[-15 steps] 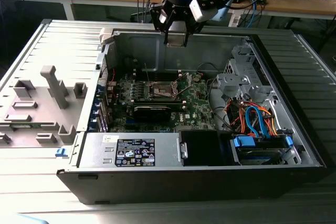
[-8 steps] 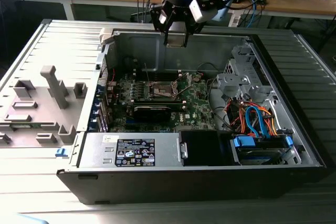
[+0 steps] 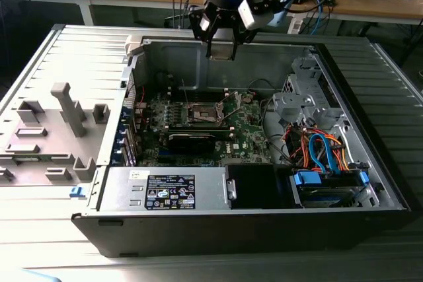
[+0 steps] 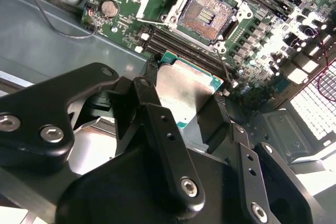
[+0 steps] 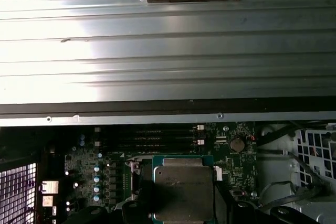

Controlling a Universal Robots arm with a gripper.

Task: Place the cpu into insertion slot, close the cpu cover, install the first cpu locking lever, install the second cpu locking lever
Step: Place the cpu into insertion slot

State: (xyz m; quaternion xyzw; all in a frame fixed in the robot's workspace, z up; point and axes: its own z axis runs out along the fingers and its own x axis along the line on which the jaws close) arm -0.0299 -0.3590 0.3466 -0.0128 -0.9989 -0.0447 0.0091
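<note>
1 cpu (image 4: 182, 83), dull silver top, green rim, clamped in pincer (image 4: 180, 98), above uncovered gold-pinned insertion slot (image 4: 206, 14).

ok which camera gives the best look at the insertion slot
The second wrist view: the insertion slot lies open and unblocked, pin field plain. The exterior view shows it as a small dark square on the green board. In the first wrist view the held cpu sits in front of it.
</note>
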